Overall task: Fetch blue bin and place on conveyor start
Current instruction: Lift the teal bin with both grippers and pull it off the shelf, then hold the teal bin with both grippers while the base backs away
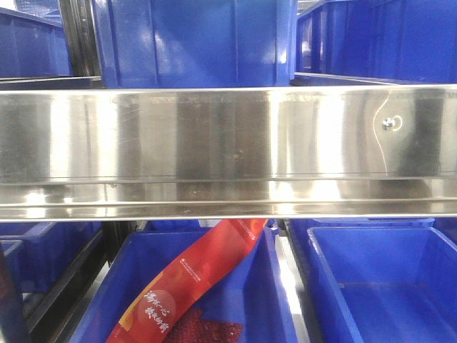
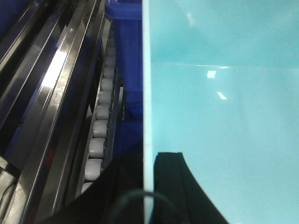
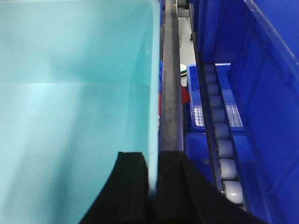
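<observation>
**A:** Where is the pale turquoise rectangular plastic bin (image 2: 224, 116)?

**B:** Between the two arms, in among the rack. The left wrist view looks into its smooth inside, and its thin rim runs straight up the middle of the picture.

**A:** And the left gripper (image 2: 148, 161)?

**B:** Its black jaws are closed over that wall, one inside the bin and one outside, with the rim pinched between them.

**A:** The right gripper (image 3: 152, 158)?

**B:** The same on the opposite wall: jaws clamped on the rim, one to each side.

**A:** What lies beside the bin?

**B:** On the left, a dark royal-blue plastic crate (image 2: 128, 56) sits just beside the outer wall. Beyond it are a track of small grey rollers (image 2: 100, 112) and shiny steel rails (image 2: 51, 84). On the right, a narrow steel bar (image 3: 170, 93) runs next to the wall, then a second roller track (image 3: 224, 149) and a tall dark blue crate wall (image 3: 266, 70).

**A:** Does it rest on anything?

**B:** I cannot tell; its underside is hidden.

**A:** The front camera?

**B:** A broad stainless-steel beam (image 1: 228, 143) crosses the middle, with a bolt (image 1: 389, 123) toward its right end. Dark blue crates stand above and below it. One lower crate (image 1: 121, 286) holds a long red printed packet (image 1: 200, 279).
</observation>
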`<state>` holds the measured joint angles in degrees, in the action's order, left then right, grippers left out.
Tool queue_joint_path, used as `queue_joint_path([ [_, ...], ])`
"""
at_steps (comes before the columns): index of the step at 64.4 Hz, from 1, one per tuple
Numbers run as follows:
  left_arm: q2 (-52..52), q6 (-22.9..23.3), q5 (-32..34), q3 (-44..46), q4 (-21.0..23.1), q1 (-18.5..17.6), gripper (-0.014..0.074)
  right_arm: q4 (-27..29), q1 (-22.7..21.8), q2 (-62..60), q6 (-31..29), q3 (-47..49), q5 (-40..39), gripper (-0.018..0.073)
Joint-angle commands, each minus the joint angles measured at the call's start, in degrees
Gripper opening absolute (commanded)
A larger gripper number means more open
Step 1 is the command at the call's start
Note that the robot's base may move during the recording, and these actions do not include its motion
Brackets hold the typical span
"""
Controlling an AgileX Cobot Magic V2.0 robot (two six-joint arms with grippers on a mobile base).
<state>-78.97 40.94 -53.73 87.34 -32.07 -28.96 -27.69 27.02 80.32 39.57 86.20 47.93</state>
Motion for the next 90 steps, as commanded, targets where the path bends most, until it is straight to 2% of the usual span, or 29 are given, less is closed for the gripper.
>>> queue_joint_path([
  [1, 0.78, -0.25, 1.17, 0.09, -1.97, -0.06, -0.0111, -2.31, 0.03, -1.07, -0.67, 0.42, -3.07, -0.0154],
  [19, 0.78, -0.25, 1.17, 0.09, -1.97, -0.06, -0.0111, -2.31, 0.03, -1.07, -0.67, 0.42, -7.45, -0.0154],
  [59, 0.78, -0.25, 1.17, 0.09, -2.04, -0.06, -0.0111, -2.31, 0.03, -0.96, -0.67, 0.42, -23.77, -0.0154],
  [90, 0.78, -0.25, 1.17, 0.09, -2.18, -0.06, -0.0111, -2.31, 0.03, -0.96, -0.67, 0.42, -24.43, -0.0154],
])
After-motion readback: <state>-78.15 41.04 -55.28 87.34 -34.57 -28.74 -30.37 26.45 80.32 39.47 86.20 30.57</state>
